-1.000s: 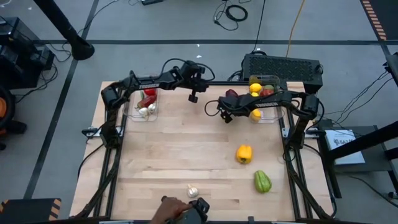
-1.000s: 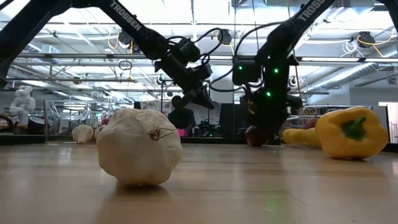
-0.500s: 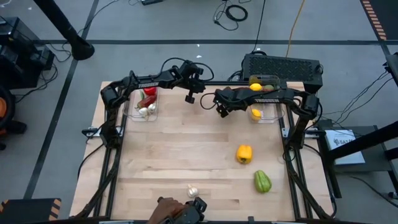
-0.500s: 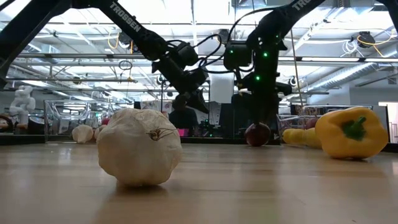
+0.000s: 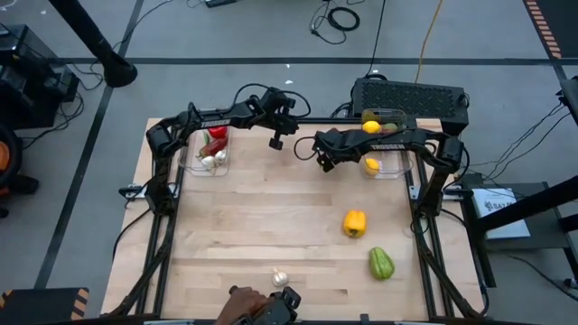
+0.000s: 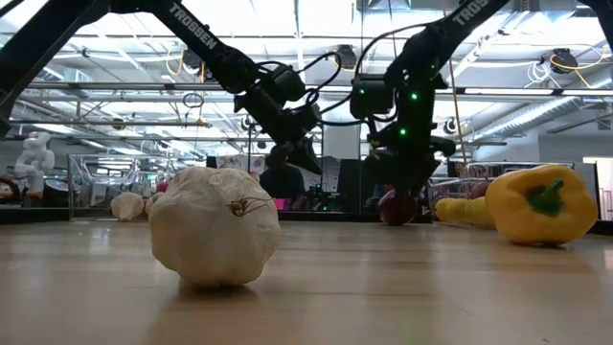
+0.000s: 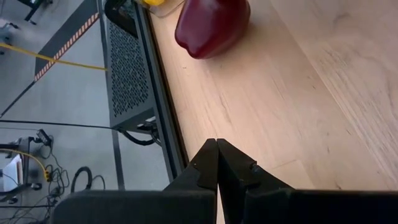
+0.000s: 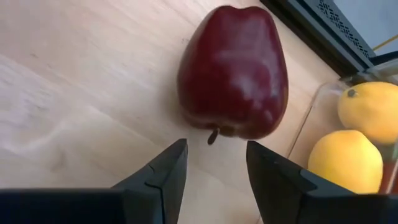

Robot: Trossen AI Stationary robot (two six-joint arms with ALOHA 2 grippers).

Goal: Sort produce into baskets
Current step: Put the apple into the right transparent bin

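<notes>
pale wood planks run the whole table (image 5: pixel 271 226), with a black box (image 5: pixel 411 97) and loose cables on the floor behind it. right gripper (image 8: pixel 213 163) hangs at the far middle of the table with its fingers parted and nothing between them. just ahead of the tips lies a dark red apple (image 8: pixel 233 74) on its side on the bare wood, stem end turned toward the gripper, its long axis running straight away from the fingers. past the apple, farther right, stands the right basket (image 5: pixel 384 149) with lemons (image 8: pixel 348 158) in it.

left gripper (image 7: pixel 217 165) hovers a little to the left of the apple, fingers pressed together and empty. the apple shows farther off in its wrist view, so i'd say the right arm is the nearer one and is lined up for the grab; it looks to need only a short drop forward so the fingers straddle the apple's sides.

out on the near half lie a yellow pepper (image 5: pixel 354 222), a green pepper (image 5: pixel 380 264) and a garlic bulb (image 5: pixel 280 277), all unsorted. left basket (image 5: pixel 206 155) at the far left holds red and white pieces.
</notes>
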